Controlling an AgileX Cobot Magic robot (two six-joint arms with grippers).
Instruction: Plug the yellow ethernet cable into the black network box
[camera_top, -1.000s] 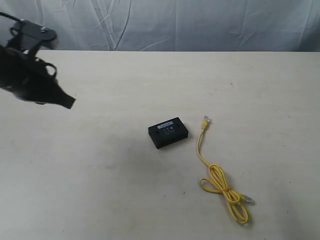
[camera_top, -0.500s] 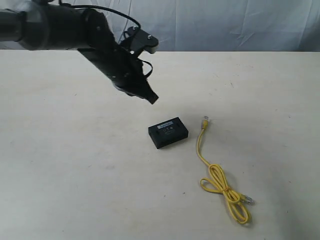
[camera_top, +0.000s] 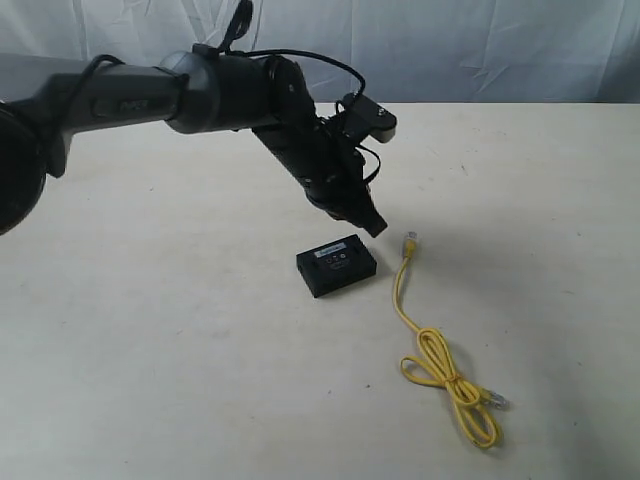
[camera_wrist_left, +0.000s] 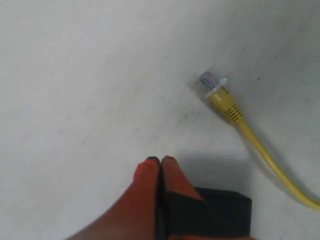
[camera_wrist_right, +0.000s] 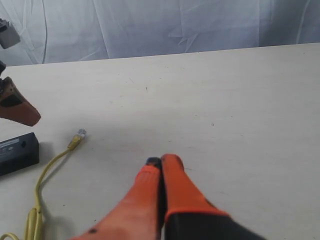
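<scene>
The black network box (camera_top: 337, 266) lies flat at mid-table, its pale label facing up. My left gripper (camera_top: 372, 225) hovers just beyond the box's far right corner, shut and holding nothing. The yellow ethernet cable (camera_top: 403, 295) lies right of the box; its clear plug (camera_top: 410, 240) is a short way from my left fingertips, and its looped end (camera_top: 445, 375) trails toward the near edge. In the left wrist view the shut gripper (camera_wrist_left: 160, 161) partly covers the box (camera_wrist_left: 225, 212), with the plug (camera_wrist_left: 212, 84) ahead. My right gripper (camera_wrist_right: 161, 160) is shut and empty over bare table, far from the box (camera_wrist_right: 17, 152) and plug (camera_wrist_right: 80, 133).
The pale table (camera_top: 180, 330) ends at its far edge against a white cloth backdrop (camera_top: 450, 50). The cable's second clear plug (camera_top: 497, 400) lies near the front right. The left arm (camera_top: 200, 95) stretches in from the left above the table.
The left arm has swept from the far left across the table to the right, and its shut gripper now hangs by the box and the cable plug. Box and cable have not moved.
</scene>
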